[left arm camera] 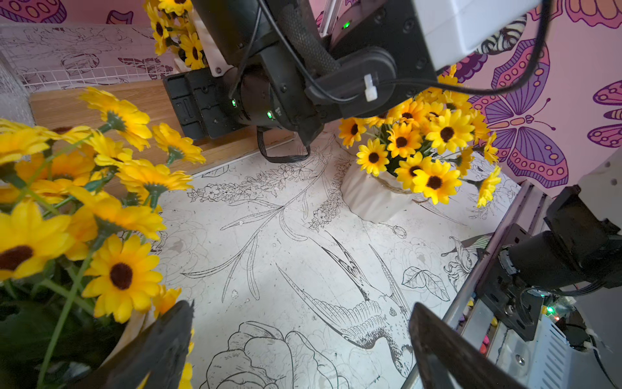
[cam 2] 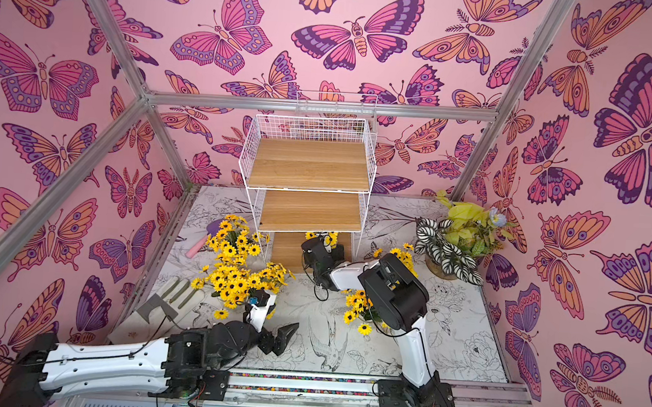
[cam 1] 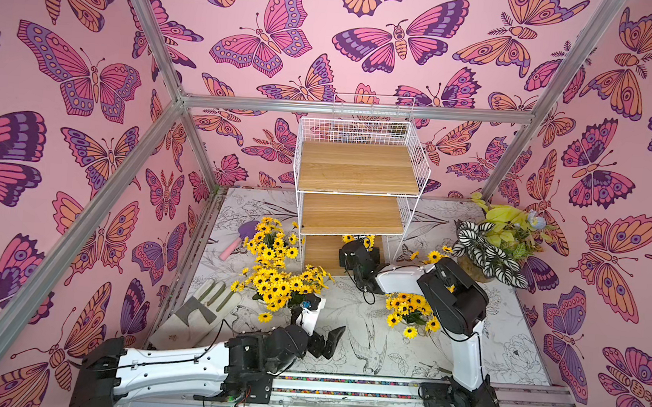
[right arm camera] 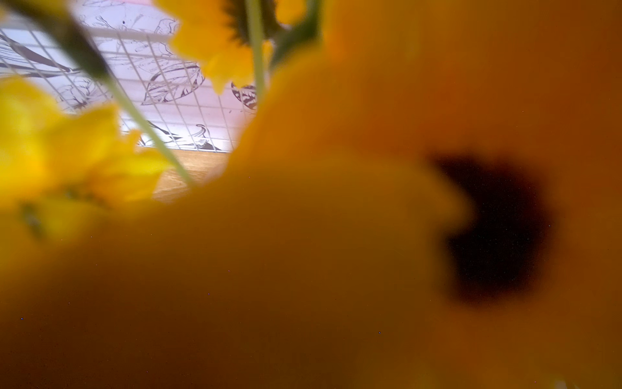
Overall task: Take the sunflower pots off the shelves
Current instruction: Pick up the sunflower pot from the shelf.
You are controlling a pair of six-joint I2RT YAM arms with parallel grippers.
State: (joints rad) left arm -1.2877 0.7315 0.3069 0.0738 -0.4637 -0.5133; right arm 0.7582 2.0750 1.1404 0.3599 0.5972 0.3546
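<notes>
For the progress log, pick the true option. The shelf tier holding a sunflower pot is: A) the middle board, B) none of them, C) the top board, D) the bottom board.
D: in a top view the yellow blooms of a sunflower pot show on the bottom board, by the end of the right arm, while the top board and middle board are bare.

Bright, even light in both top views, edges bowed; right wrist view drowns in a blurred, close-up sunflower [right arm camera: 370, 235].
</notes>
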